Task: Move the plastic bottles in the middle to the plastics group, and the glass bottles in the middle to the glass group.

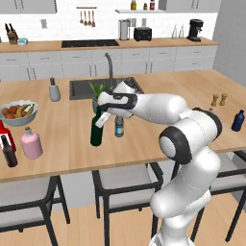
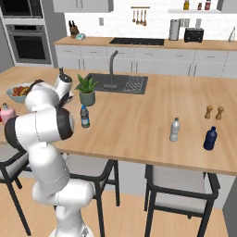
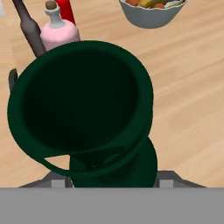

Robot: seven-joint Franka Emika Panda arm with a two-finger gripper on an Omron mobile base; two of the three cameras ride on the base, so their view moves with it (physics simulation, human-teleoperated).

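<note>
My gripper point(image 1: 102, 115) reaches left over the island counter and is shut on the upper part of the tall dark green wine bottle point(image 1: 96, 133), which stays upright. That bottle point(image 3: 83, 113) looms large and close in the hand view. Just right of it stands the small clear water bottle with the blue cap point(image 1: 119, 127) point(image 2: 84, 116). The squat pink bottle point(image 1: 31, 144) point(image 3: 59, 33) sits at the far left beside the red bottle point(image 1: 4, 134) and the slim dark brown bottle point(image 1: 8, 152). A greyish clear bottle point(image 2: 174, 129) and a dark blue bottle point(image 2: 210, 138) stand at the right.
A fruit bowl point(image 1: 18, 113) lies behind the pink bottle. A potted plant point(image 1: 98, 93), a sink with faucet point(image 1: 110, 72) and a grey dispenser point(image 1: 54, 90) sit behind the gripper. Two small shakers point(image 1: 218, 100) stand at the far right. Chairs line the counter's near edge.
</note>
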